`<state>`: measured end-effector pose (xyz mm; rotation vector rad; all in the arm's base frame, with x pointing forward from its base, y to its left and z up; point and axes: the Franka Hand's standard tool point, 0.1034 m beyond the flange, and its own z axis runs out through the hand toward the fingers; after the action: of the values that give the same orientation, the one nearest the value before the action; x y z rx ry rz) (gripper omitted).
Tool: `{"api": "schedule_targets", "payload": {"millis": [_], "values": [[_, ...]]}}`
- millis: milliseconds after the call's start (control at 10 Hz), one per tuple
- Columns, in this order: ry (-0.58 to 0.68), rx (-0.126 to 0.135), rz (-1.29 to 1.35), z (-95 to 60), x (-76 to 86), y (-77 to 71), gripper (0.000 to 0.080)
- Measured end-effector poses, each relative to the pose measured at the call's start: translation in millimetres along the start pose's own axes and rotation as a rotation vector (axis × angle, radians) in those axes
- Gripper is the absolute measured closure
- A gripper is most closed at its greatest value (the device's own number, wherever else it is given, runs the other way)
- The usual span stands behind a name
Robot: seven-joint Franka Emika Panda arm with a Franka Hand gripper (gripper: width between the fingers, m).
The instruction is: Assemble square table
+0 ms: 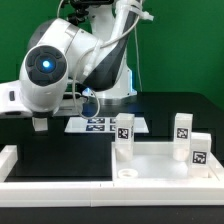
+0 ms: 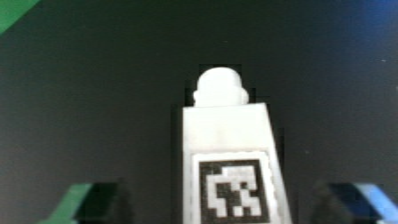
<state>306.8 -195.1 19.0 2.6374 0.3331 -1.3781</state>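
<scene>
The tabletop (image 1: pixel 150 160) is lying near the front of the black table (image 1: pixel 60 150), three legs (image 1: pixel 125 131) standing upright in or beside it. A fourth leg (image 2: pixel 228 150) is lying centred between the gripper's (image 2: pixel 224 205) spread fingers (image 2: pixel 93 200), untouched. The arm is holding still, tilted, as the gripper starts closing.

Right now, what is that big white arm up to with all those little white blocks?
It is putting a small table together. The square tabletop lies near the front, and three tagged legs stand at or beside it. The arm's gripper hangs over the black table, toward the exterior view's left. The wrist view shows another leg lying between its open fingertips; I cannot tell if it is gripped yet.
</scene>
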Motion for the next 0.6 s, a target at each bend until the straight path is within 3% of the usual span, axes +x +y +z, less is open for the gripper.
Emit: {"api": "schedule_targets", "payload": {"millis": [100, 200, 600], "values": [[0.000, 0.000, 0.000, 0.1, -0.1, 0.2, 0.0360], [0.000, 0.000, 0.001, 0.2, -0.4, 0.6, 0.0515], [0.000, 0.002, 0.002, 0.6, -0.7, 1.1, 0.0515]]}}
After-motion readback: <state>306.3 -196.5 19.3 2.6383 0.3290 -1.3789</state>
